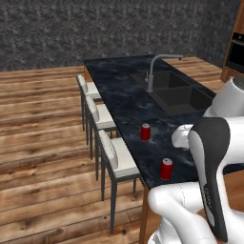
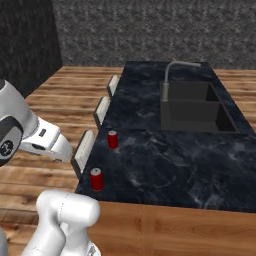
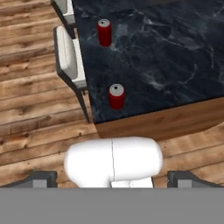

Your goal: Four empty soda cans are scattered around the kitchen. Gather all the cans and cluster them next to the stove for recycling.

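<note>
Two red soda cans stand upright on the dark marble island counter (image 1: 119, 90), close to its stool-side edge. The nearer can (image 1: 166, 168) (image 2: 96, 179) (image 3: 116, 96) is by the counter's front corner. The farther can (image 1: 145, 132) (image 2: 113, 139) (image 3: 104, 32) stands a little way behind it. My gripper (image 3: 113, 179) hovers high above the floor, short of the counter's near end and well back from both cans. Its fingertips (image 3: 41, 179) are spread wide, open, with nothing between them. The stove is out of view.
A double sink (image 1: 178, 93) with a tall grey faucet (image 1: 152, 71) is sunk into the far half of the island. Three white-cushioned stools (image 1: 119, 159) line its left side. A black wall oven (image 1: 236, 47) shows at the far right. Wooden floor surrounds the island.
</note>
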